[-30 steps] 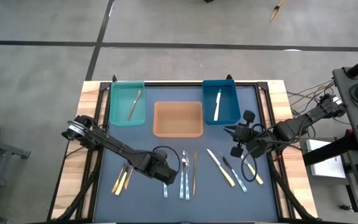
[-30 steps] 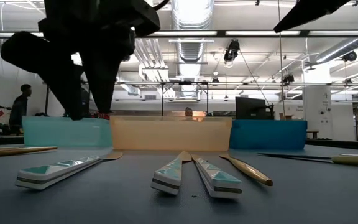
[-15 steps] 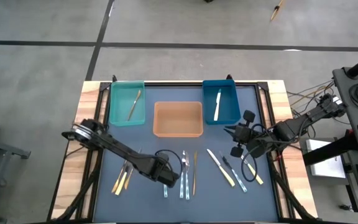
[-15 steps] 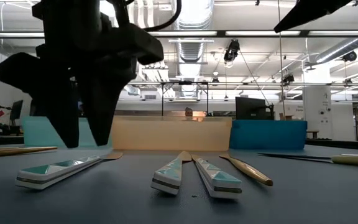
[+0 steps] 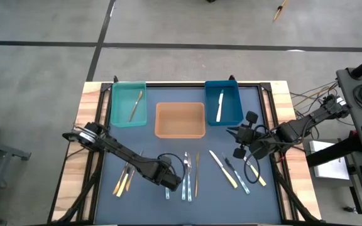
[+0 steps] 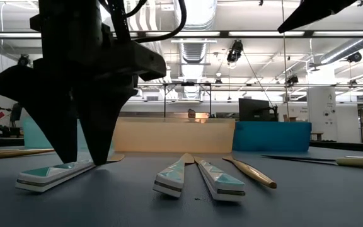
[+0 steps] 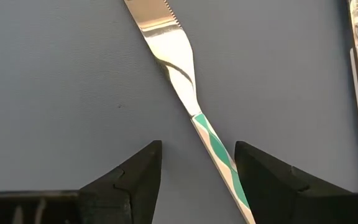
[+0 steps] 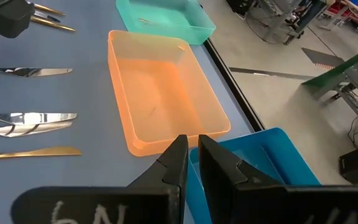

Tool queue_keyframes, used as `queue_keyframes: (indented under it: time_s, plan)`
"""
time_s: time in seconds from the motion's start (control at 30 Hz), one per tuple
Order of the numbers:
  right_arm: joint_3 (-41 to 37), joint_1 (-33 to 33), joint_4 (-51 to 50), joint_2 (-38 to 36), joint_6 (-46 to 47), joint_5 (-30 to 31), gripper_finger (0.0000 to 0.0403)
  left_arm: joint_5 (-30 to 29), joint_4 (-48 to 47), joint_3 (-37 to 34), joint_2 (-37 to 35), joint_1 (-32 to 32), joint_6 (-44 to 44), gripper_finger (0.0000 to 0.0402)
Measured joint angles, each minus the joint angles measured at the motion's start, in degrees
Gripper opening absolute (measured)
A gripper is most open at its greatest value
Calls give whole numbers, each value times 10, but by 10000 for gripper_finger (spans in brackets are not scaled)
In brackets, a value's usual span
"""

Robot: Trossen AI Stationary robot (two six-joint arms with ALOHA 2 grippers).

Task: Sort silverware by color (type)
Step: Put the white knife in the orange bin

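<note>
Left gripper (image 5: 171, 182): lower centre of high view, fingers apart, straddling silver knife with teal-patterned handle (image 7: 191, 102).
Right gripper (image 5: 239, 141): right of centre, fingers together, empty.
Writing: partial white marks, unreadable.

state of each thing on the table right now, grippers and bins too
left gripper: open, low over the table, fingers either side of the knife handle
knife with green-patterned handle: flat on the table, not gripped yet
right gripper: shut, empty, near the blue bin
teal bin: holds one gold piece
orange bin: empty
blue bin: holds one silver piece
</note>
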Motion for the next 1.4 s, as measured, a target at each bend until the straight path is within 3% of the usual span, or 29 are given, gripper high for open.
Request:
queue_keyframes:
  time_s: [0.63,1.4]
  plan:
    - [0,0,-1,0,0,0,31,0,3,-10,1,-1,-14,175]
    - [0,0,-2,0,-1,0,31,10,-20,-19,1,-2,-1,39]
